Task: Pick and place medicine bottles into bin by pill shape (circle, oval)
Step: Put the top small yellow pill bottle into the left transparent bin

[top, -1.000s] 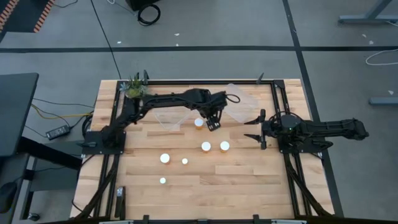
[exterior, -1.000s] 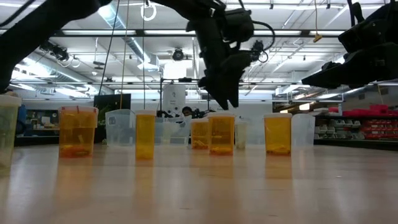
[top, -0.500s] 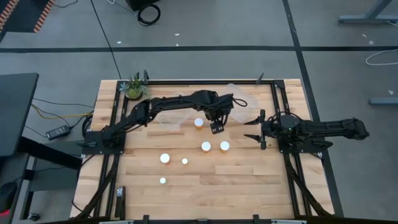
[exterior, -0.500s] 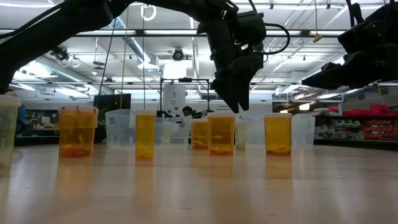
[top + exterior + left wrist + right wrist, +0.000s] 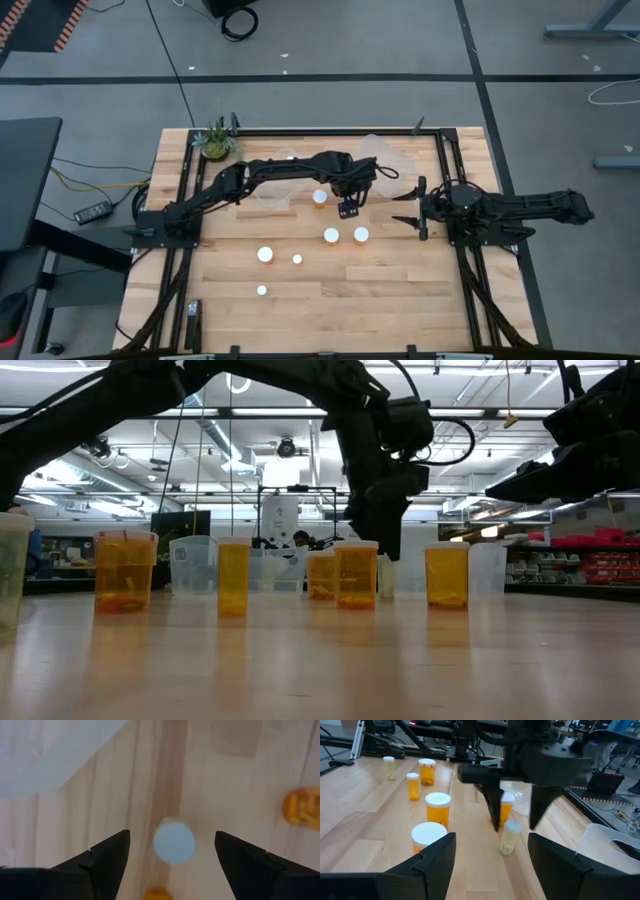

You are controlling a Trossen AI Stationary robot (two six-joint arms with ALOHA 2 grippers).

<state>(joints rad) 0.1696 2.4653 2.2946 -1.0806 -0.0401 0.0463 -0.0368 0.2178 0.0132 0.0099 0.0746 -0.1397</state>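
We see the table with two clear bins at its far side. Our left gripper hangs with its fingers spread wide and holding nothing; a white-capped bottle stands on the wood straight below the gap between them. Our right gripper waits near the right edge, fingers parted and empty. More bottles stand beyond the left fingertips, towards the near edge.

Round plastic medicine bottles had translucent orange bodies under bright white caps. The slatted wooden table was pale blond, and both metal robot arms were matte black.
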